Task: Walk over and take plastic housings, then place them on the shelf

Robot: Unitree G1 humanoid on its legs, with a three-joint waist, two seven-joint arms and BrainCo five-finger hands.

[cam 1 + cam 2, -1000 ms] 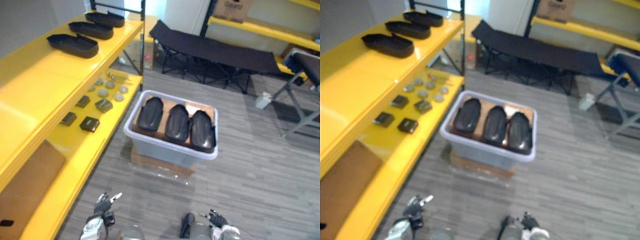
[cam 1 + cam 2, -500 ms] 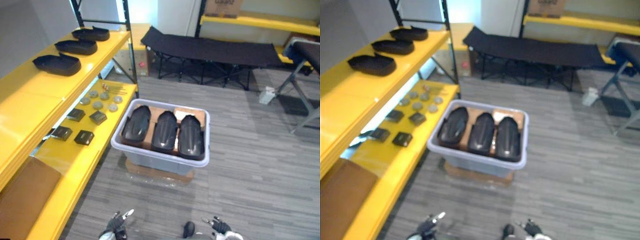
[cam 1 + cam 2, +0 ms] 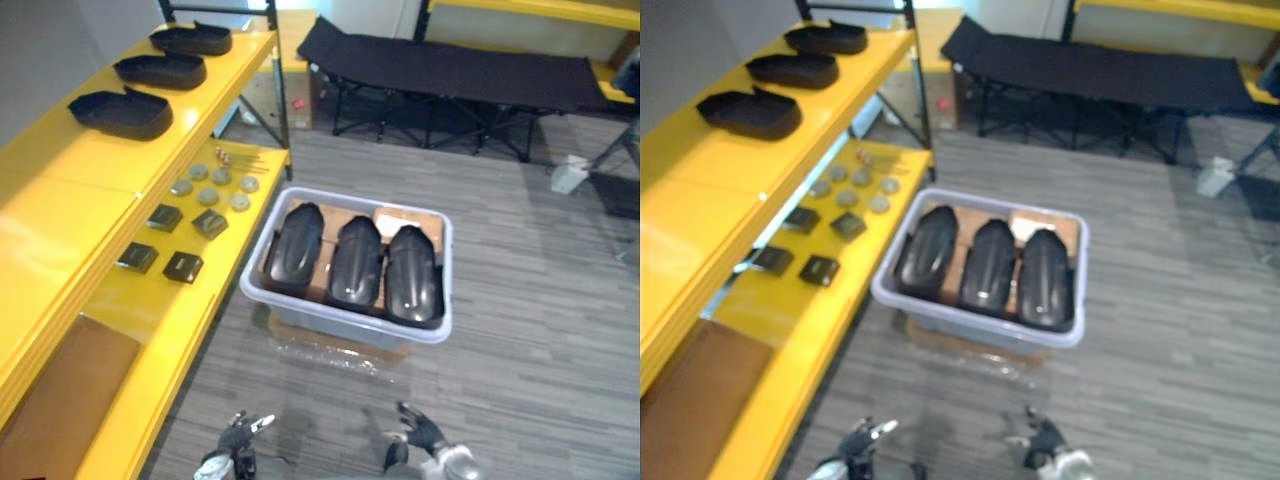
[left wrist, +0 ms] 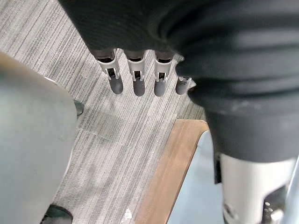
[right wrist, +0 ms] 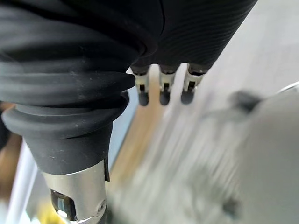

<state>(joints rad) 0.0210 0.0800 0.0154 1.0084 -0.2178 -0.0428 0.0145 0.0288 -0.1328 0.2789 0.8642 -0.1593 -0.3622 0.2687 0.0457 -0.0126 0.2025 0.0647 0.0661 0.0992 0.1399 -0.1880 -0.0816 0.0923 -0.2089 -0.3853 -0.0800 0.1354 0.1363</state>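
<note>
Three black plastic housings [image 3: 358, 263] lie side by side on cardboard in a pale grey bin [image 3: 345, 322] on the floor ahead. Three more black housings [image 3: 120, 112] rest in a row on the top board of the yellow shelf [image 3: 60, 200] to my left. My left hand [image 3: 238, 440] hangs low near the bottom edge, its fingers [image 4: 135, 79] straight and holding nothing. My right hand [image 3: 420, 435] is low beside it, its fingers [image 5: 161, 91] also straight and empty. Both hands are well short of the bin.
The lower yellow shelf board [image 3: 190, 300] carries small dark boxes [image 3: 183, 267], round grey discs [image 3: 208, 196] and a brown cardboard sheet [image 3: 60, 390]. A black folding cot [image 3: 450, 75] stands behind the bin. A flat cardboard piece [image 3: 325, 345] lies under the bin.
The whole picture has shifted, so the camera has moved; the bin now sits slightly lower and more to the right. The right hand shows a little higher above the bottom edge.
</note>
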